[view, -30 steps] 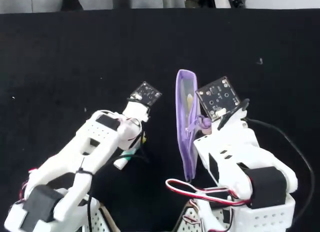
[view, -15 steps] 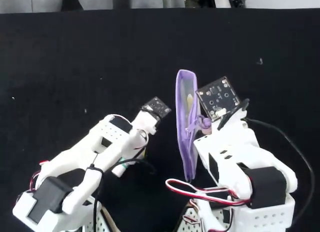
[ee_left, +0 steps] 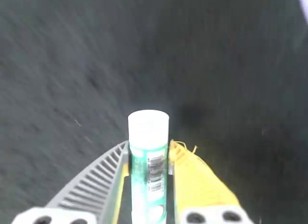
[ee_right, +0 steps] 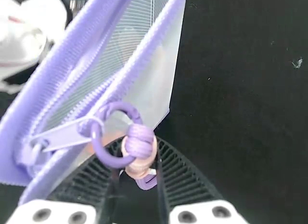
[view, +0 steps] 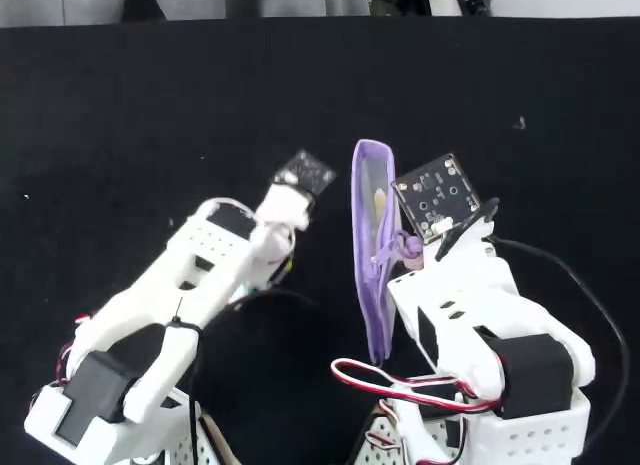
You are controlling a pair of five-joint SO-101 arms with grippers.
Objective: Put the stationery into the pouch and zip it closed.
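Glue stick (ee_left: 148,171) sits lengthwise in the left pincer (ee_left: 150,149), which is clamped on it, one grey finger and one yellow finger pressing its sides. The tube has a green and white body with a barcode label, and its plain white cap pokes out past the fingertips, above the black table (ee_left: 72,65).

The right pincer (ee_right: 138,156) is closed on a knotted cord (ee_right: 138,139), lilac and pinkish, that lies right between its tips. The cord hangs from a purple ring (ee_right: 98,149), and the ring joins a pale zip tab (ee_right: 60,132) just beyond the tips. From there the pouch (ee_right: 120,55) stretches away from this pincer. It has purple zip tape along its edges and a clear, finely lined panel between them.

From above, the pouch (view: 372,245) stands on edge as a narrow purple strip, touching the right pincer and just beside the left arm's wrist. A small pale thing shows through its panel, too small to tell.
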